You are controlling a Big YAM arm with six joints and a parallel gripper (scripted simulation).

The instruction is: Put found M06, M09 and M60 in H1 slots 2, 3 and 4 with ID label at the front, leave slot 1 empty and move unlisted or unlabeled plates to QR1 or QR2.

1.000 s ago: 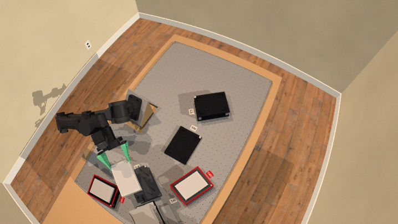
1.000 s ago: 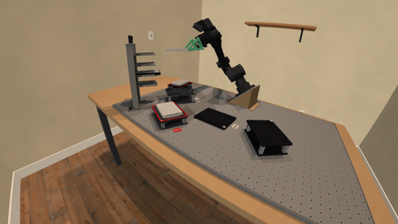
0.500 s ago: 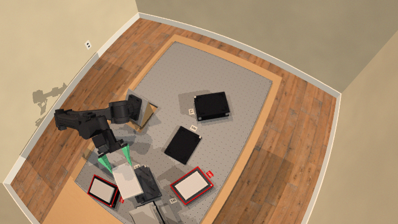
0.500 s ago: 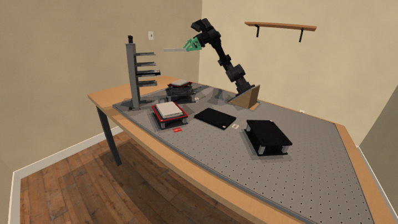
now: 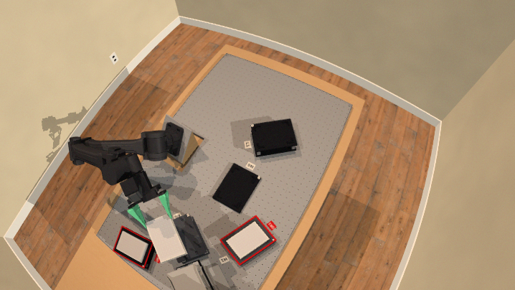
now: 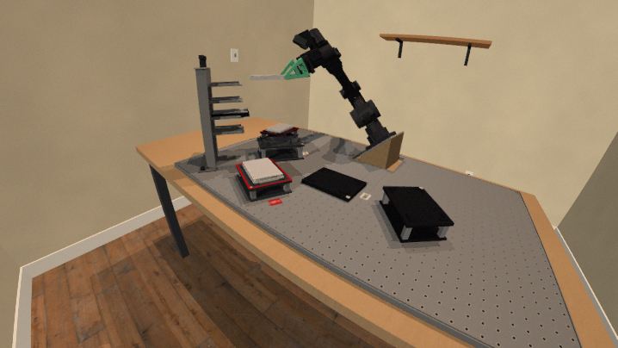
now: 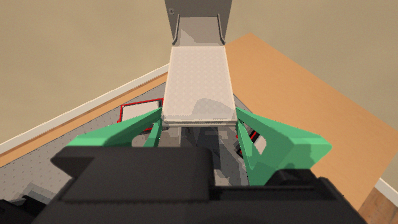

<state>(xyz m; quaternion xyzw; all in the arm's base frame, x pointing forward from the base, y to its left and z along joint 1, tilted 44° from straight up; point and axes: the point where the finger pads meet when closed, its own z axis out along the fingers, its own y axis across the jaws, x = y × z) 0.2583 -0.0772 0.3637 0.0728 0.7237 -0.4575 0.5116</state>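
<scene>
My gripper [image 5: 155,219] [image 6: 290,73] [image 7: 198,111] is shut on a white plate [image 5: 165,237] [image 6: 265,77] [image 7: 200,85], gripping its near end with the green fingers at its sides. The plate is level and high in the air. Its far end points at the hotel H1 [image 6: 205,121] [image 7: 200,15], just in front of the top shelf [image 6: 225,83] and a little above it. A dark plate seems to lie on the second shelf from the bottom [image 6: 230,113]. I can read no label on the held plate.
Two red-rimmed quarantine nests each hold a white plate: one [image 5: 248,238] [image 6: 262,170] right of the hotel, one [image 5: 133,247] [image 6: 278,128] left of it. A dark nest [image 5: 192,234] stands under the held plate. A flat black nest [image 5: 235,187] [image 6: 333,183] and a raised black nest [image 5: 273,136] [image 6: 415,208] stand farther off.
</scene>
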